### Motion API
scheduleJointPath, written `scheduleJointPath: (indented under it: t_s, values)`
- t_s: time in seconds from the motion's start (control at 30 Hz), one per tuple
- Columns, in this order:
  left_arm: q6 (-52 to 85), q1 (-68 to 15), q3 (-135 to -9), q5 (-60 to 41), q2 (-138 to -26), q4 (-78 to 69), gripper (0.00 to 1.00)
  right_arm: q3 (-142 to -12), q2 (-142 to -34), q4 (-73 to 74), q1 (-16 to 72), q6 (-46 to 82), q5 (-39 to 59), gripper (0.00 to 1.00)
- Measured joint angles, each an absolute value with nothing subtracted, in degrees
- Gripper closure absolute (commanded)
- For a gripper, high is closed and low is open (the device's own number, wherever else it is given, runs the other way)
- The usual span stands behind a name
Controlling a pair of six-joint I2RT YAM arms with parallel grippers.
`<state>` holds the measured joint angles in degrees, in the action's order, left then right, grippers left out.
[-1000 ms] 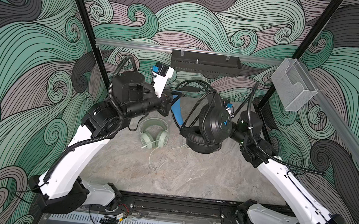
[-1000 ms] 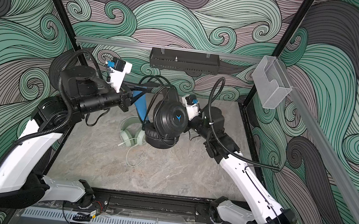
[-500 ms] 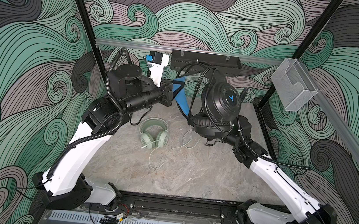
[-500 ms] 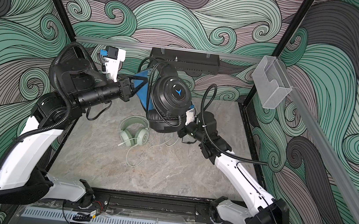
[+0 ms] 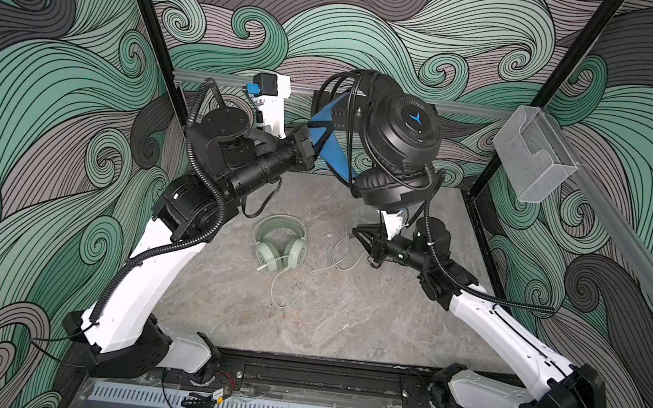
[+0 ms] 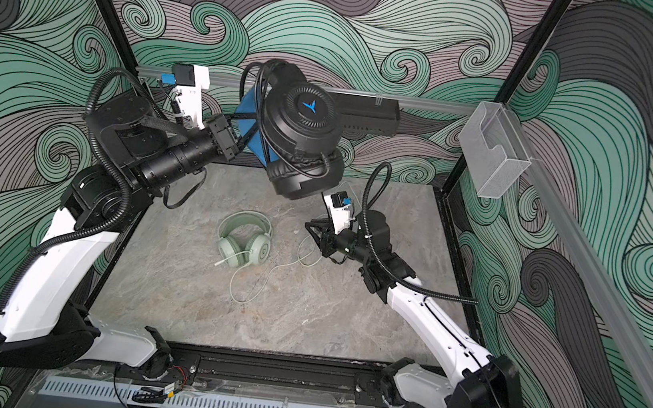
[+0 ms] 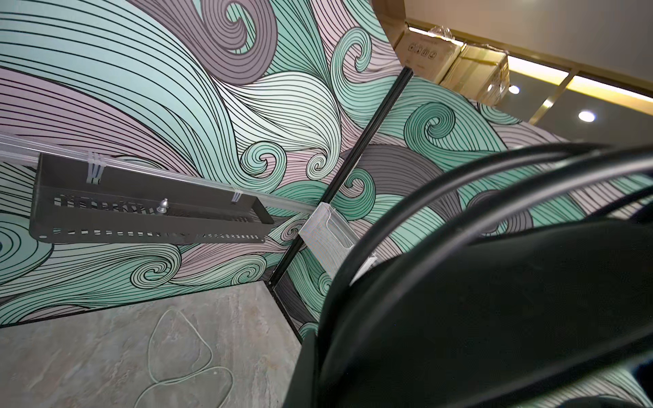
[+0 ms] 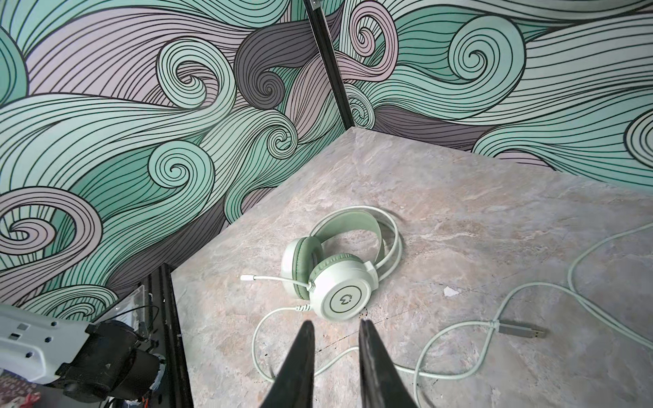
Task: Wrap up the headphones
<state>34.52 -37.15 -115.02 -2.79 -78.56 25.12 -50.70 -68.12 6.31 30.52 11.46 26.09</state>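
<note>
Height is the news on the left: the left gripper has carried the black over-ear headset well up off the stone-look tabletop. It is a little higher than a second ago, when it already hung well above the surface. The jaws are pressed together on the blue inner headband, and the earcups hang to the right of that pinch, up near the back wall. The black cable runs in several loops over the headband and across the upper earcup. From where I stand no slack end trails down to the table, though I cannot see where its plug sits.

Below, about mid-table, the mint-green and white headset lies with its mic boom sticking out. Its white cable wanders loose across the surface toward the right and ends in a USB plug.

On the right, the right gripper has left the black earcup it was tucked against a second ago. It has dropped a little, still well above the table and the white cable. Its fingers stand a little apart with nothing between them, aimed at the mint headset.

My reading is that the black one looks wound and only needs setting down. The green one's wrapping is not begun, and that loose cable is likely the right arm's next concern.
</note>
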Motion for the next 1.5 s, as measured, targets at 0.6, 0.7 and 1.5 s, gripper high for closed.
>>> scheduleJointPath:
  t_s: [0.6, 0.7, 1.5]
  values:
    - [44.84, -36.36, -109.56, 19.4, -79.0, 22.48, 1.0, -52.71, -65.73, -8.21, 35.51, 6.22, 17.67, 1.0]
    - [46.87, -35.92, -110.89, 21.65, -81.12, 23.11, 1.0, -53.91, -65.34, -11.09, 39.03, 4.03, 14.11, 1.0]
    - [11.22, -38.37, -90.61, 43.68, -89.58, 23.33, 1.0, -78.87, -65.89, -37.17, 52.51, -20.99, -14.09, 1.0]
